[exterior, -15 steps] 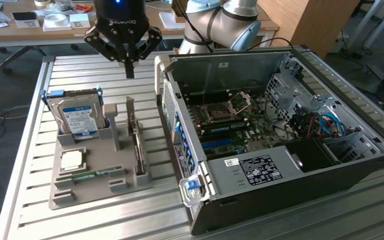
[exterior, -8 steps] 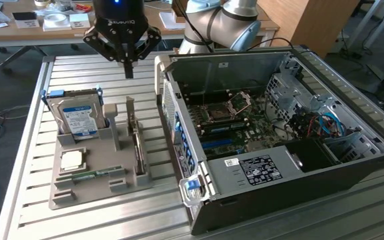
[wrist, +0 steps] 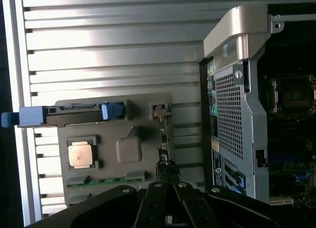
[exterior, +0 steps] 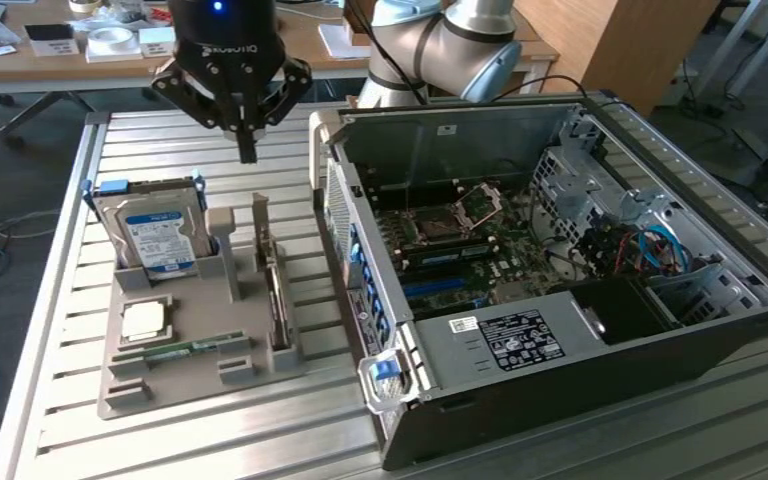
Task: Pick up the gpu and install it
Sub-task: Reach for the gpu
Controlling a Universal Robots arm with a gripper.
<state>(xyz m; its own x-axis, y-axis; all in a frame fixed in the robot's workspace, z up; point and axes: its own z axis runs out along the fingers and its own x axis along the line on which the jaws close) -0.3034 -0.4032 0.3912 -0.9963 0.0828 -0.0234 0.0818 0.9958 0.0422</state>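
The gpu (exterior: 275, 290) is a thin dark card standing on edge in a slot at the right side of the grey holder tray (exterior: 184, 385). My gripper (exterior: 245, 150) hangs above the slatted table, over the tray's right side and higher than the card. Its fingers are shut and hold nothing. In the wrist view the gpu (wrist: 164, 139) appears edge-on, straight ahead of my gripper (wrist: 166, 188). The open computer case (exterior: 558, 270) lies on the exterior view's right with its motherboard (exterior: 471, 250) exposed.
The tray also carries a silver hard drive (exterior: 157, 235) with blue clips, a square processor (exterior: 144, 318) and a green memory stick (exterior: 187, 350). The case's rear grille (wrist: 229, 114) stands close beside the tray. A desk with boxes (exterior: 104, 40) sits behind the table.
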